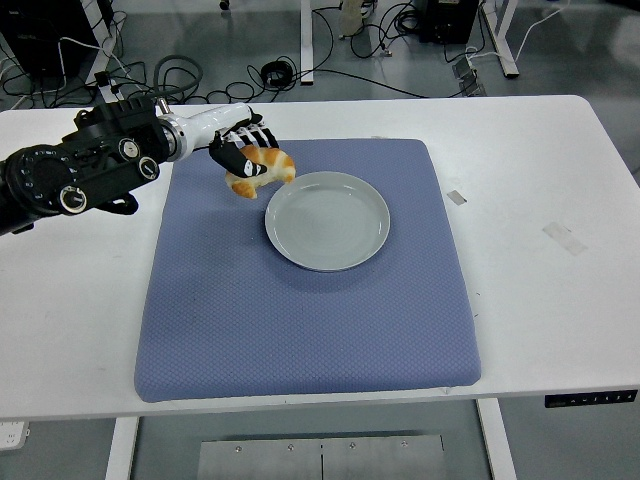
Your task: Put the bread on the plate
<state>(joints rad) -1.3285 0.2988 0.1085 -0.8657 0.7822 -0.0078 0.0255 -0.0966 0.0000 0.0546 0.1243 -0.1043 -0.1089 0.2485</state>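
My left hand (243, 152) is shut on a golden croissant-like bread (263, 172) and holds it above the blue mat (300, 300), just off the upper left rim of the plate. The light grey round plate (327, 220) lies empty on the mat's upper middle. The black left arm (80, 175) reaches in from the left edge. The right arm is out of view.
The blue mat covers the middle of the white table (540, 200). Small tape marks (456, 196) (565, 237) lie on the table to the right. Cables and table legs show on the floor beyond the far edge.
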